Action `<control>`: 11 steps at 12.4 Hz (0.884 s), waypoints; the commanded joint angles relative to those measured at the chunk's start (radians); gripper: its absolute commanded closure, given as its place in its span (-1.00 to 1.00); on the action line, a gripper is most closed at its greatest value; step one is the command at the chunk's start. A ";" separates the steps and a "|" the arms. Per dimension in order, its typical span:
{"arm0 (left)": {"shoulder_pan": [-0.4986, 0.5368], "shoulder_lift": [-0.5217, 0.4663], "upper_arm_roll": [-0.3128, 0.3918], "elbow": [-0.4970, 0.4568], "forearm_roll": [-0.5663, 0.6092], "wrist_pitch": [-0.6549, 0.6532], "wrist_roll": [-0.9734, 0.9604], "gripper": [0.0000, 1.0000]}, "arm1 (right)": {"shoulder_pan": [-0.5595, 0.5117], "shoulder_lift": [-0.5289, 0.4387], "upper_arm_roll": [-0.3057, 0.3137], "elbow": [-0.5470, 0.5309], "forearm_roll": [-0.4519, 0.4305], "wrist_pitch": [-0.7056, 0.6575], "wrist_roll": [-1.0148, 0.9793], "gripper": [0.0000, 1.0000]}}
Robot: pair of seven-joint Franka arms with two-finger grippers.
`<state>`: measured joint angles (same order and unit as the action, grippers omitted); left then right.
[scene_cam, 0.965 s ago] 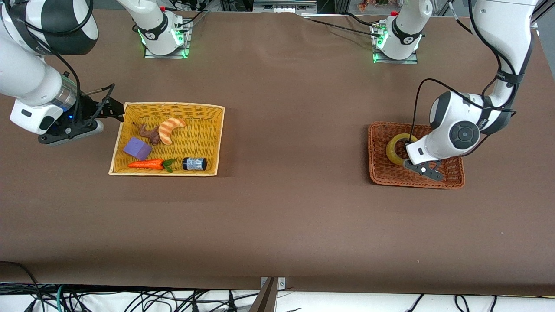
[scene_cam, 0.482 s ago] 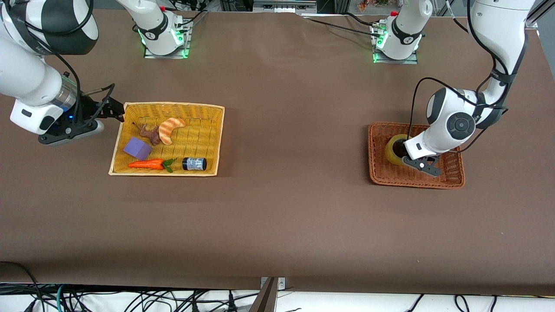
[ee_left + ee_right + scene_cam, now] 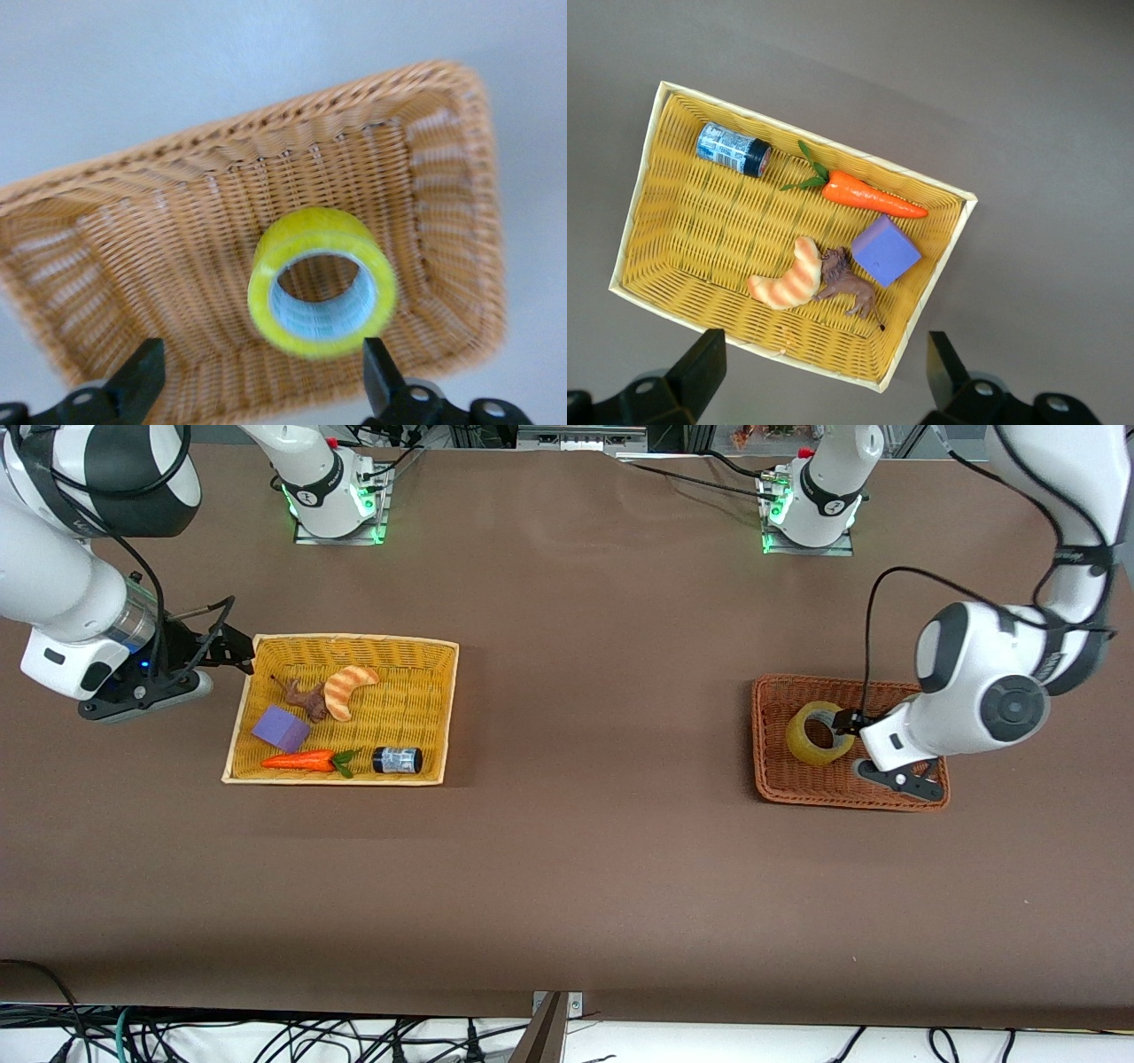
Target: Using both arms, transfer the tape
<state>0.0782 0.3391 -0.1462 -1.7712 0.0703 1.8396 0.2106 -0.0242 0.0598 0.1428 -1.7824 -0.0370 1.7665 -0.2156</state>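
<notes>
Black fingers of the left gripper are spread wide over the brown basket, where the tape lies flat. Beside the yellow basket, the waiting right gripper is also opened wide.

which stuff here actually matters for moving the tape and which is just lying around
Matters for the job:
tape, lying in the brown basket
left gripper, open, over the brown basket beside the tape
right gripper, open, waiting over the edge of the yellow basket

Lying about, all in the yellow basket:
croissant
toy animal
purple block
carrot
small jar
</notes>
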 commanded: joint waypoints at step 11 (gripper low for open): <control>-0.017 -0.288 0.065 0.247 -0.069 -0.436 -0.161 -1.00 | -0.007 -0.032 0.014 0.015 -0.017 -0.021 -0.014 -0.99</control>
<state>0.0757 0.0940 -0.0926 -1.4544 0.0485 1.4272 0.0459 -0.0240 0.0449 0.1468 -1.7766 -0.0473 1.7664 -0.2157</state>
